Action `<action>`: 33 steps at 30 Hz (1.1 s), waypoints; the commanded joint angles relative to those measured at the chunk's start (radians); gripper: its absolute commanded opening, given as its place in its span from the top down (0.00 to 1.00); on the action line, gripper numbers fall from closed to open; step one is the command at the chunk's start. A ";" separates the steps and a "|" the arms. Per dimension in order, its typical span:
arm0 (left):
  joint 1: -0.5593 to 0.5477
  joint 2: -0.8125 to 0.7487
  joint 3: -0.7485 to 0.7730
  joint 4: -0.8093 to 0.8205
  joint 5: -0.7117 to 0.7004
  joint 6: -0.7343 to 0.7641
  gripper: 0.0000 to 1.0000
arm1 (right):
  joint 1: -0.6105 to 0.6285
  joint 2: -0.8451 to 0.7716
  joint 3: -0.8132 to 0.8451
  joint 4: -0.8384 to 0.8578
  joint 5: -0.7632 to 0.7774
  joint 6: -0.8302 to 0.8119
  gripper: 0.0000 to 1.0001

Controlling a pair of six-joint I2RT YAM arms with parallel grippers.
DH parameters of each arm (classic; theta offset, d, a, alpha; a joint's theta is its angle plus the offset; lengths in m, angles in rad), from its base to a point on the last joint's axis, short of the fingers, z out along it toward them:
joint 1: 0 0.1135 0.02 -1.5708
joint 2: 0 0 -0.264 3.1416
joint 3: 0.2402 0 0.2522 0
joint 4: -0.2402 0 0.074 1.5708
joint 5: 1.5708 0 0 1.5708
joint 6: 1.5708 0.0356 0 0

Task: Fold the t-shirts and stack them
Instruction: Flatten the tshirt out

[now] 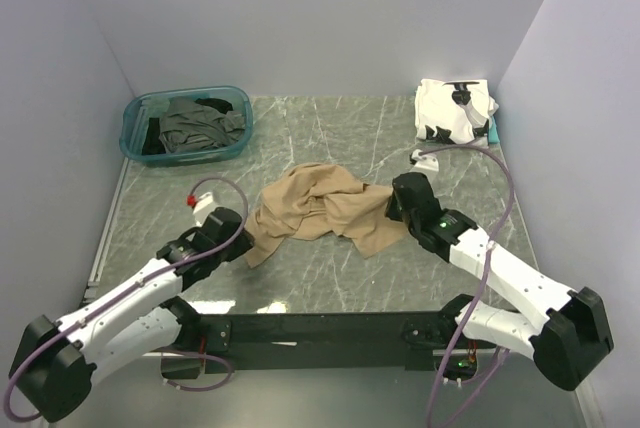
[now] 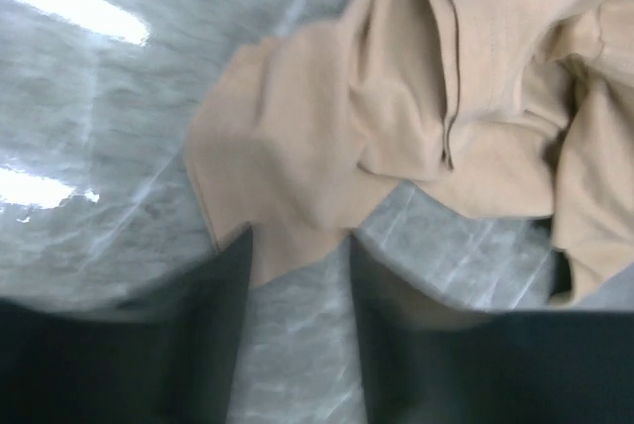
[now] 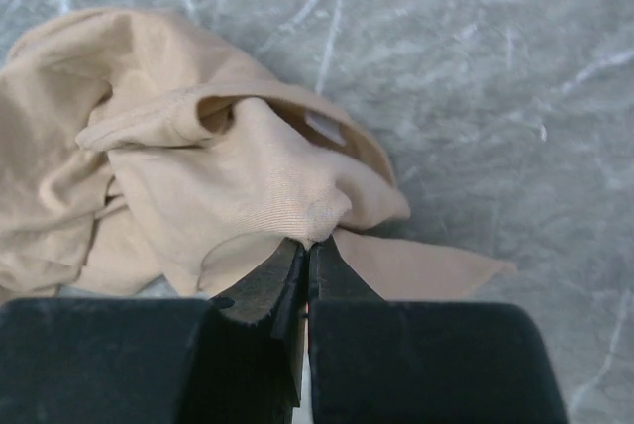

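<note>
A tan t-shirt lies crumpled in the middle of the marble table. My right gripper is shut on a pinch of its cloth at the shirt's right side. My left gripper is open, its fingers straddling a corner of the tan shirt at the shirt's lower left edge. A white t-shirt with black patches lies folded at the back right. Dark grey and black shirts lie in the bin.
A teal plastic bin stands at the back left. White walls enclose the table on three sides. A teal object peeks out beside the white shirt.
</note>
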State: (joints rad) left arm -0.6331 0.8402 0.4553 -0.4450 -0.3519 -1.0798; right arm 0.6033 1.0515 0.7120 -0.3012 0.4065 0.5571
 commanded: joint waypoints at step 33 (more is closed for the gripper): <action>-0.108 0.564 0.330 -0.153 -0.108 0.032 0.99 | -0.062 -0.100 -0.065 0.001 -0.045 -0.034 1.00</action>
State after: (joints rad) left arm -0.7345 1.4845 0.7738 -0.5369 -0.4339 -1.0374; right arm 0.5575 0.9863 0.6231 -0.3031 0.3222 0.5381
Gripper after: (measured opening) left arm 0.028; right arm 0.013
